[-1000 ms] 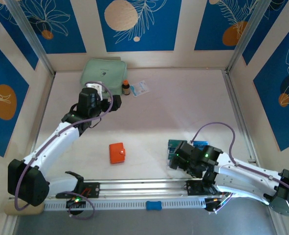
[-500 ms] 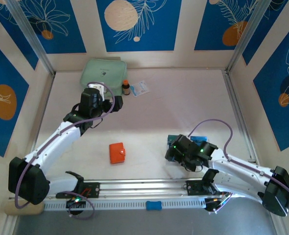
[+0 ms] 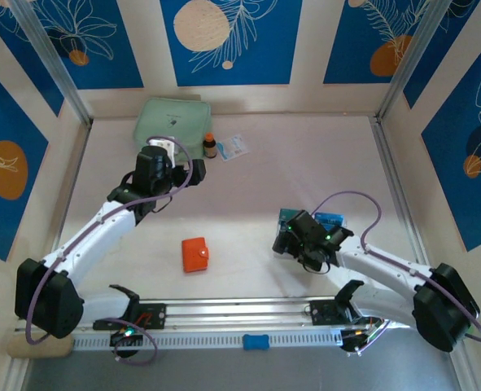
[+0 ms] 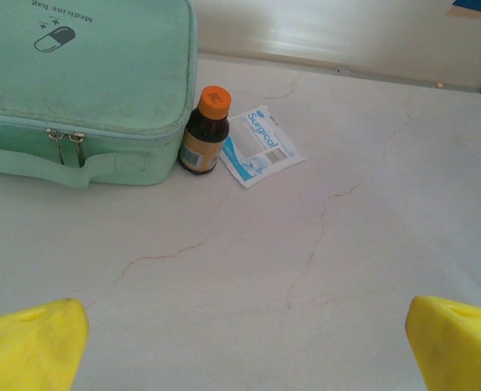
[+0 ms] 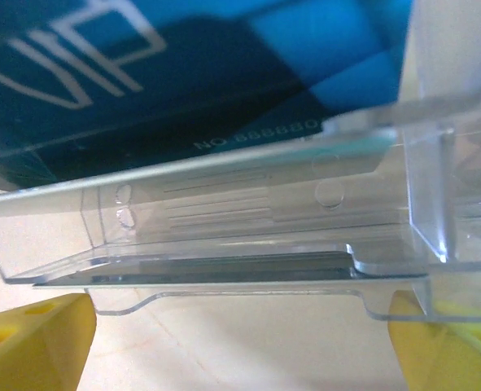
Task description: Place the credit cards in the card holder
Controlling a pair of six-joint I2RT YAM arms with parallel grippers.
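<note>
Beyond the card holder [image 3: 195, 254] and slightly to its left, the left gripper [image 4: 240, 346] hovers over bare table with its yellow fingers [image 4: 30, 342] spread wide and nothing between them, facing the mint-green pouch [image 4: 81, 77], a small brown bottle [image 4: 205, 132] and a paper packet [image 4: 260, 145], all farther from the card holder again. The card holder itself lies folded shut on the table, apart from both arms. Well to the right of the card holder, the right gripper [image 5: 240, 346] is low and close against a clear plastic stand [image 5: 224, 232], its jaws wide and gripping nothing, one fingertip near each end of the stand's base. The credit cards [image 5: 102, 98] sit upright in that stand, a dark blue one nearest the camera. To my eye the step is pushing the stand farther back across the table: the fingers would do best to stay low and open against the stand, and keep sliding it away from the front rail so the stand does not tip
</note>
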